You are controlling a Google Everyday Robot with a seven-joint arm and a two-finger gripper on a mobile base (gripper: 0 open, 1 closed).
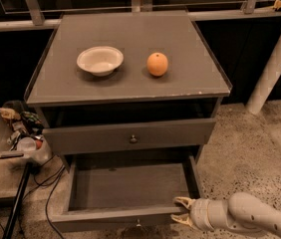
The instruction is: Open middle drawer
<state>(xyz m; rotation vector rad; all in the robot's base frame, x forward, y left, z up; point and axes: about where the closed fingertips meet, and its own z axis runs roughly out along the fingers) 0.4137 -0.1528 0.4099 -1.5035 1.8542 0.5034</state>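
The middle drawer (pixel 128 187) of the grey cabinet is pulled far out, showing a shallow, empty grey box. Its small round knob (pixel 138 223) peeks out at the bottom edge of the view. My gripper (pixel 179 209) comes in from the lower right, at the right end of this drawer's front panel. Its pale fingers (pixel 183 201) are closed, one on the inner side of the panel and one on the outer side, gripping it. The drawer above (pixel 130 136), with its own knob, is nearly shut.
On the cabinet top (pixel 190 78) stand a white bowl (pixel 99 59) and an orange (pixel 157 64). A clear bin of clutter (pixel 16 133) on a stand sits left of the cabinet, with cables on the floor. A white pole (pixel 275 63) leans at the right.
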